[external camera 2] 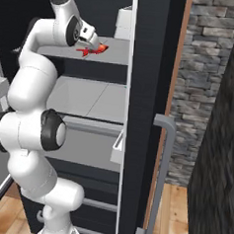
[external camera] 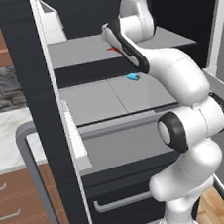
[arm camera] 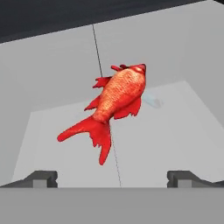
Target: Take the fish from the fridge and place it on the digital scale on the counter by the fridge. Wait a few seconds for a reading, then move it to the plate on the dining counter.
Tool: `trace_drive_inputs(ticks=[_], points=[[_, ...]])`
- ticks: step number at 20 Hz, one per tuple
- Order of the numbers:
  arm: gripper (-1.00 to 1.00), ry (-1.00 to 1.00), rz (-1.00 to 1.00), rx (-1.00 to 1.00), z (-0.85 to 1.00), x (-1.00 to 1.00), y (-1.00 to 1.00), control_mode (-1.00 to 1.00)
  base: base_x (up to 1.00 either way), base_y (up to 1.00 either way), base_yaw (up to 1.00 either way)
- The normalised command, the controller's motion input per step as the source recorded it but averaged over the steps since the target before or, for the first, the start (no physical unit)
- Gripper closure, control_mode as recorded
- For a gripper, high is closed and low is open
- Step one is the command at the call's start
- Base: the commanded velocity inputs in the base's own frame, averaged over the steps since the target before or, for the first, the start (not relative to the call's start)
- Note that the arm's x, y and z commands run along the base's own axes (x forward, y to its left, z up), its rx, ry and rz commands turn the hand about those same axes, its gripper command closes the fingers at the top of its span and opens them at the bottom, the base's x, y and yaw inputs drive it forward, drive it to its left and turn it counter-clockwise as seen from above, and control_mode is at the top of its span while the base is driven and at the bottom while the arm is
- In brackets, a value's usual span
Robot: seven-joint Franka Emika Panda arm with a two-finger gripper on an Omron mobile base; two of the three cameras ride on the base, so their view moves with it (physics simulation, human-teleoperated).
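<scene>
From the left base view we see the fridge [external camera: 32,94] standing open, its door swung toward us, with only a red sliver of the fish [external camera: 111,48] showing on the upper grey shelf [external camera: 81,50] behind the arm. A small bright-blue item [external camera: 133,76] lies on the shelf below.

From the right base view we find the fish [external camera 2: 94,50] lying on that upper shelf, just under the hand, its long axis roughly along the shelf front. We cannot make out the fingers here.

In the hand view the fish [arm camera: 114,105] lies flat on the pale shelf, long axis diagonal, head toward the upper right, forked tail toward the lower left. The gripper [arm camera: 112,178] is spread wide, its two dark fingertips [arm camera: 41,178] well apart at the bottom, clear of the fish and grasping nothing. We read no writing anywhere.
</scene>
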Motion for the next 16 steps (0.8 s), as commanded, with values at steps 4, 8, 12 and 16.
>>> trace_drive_inputs(ticks=[4,8,12,16], points=[[-1.00,0.00,-0.04,-0.04,-0.18,0.40,0.00,-1.00,0.00,0.00,0.00],[-1.00,0.00,-0.04,0.00,-0.12,0.44,0.00,-1.00,0.00,0.00,0.00],[-1.00,0.00,-0.03,0.00,-0.11,0.42,0.00,-1.00,0.00,0.00,0.00],[-1.00,0.00,-0.02,0.00,-0.03,0.45,0.00,-1.00,0.00,0.00,0.00]])
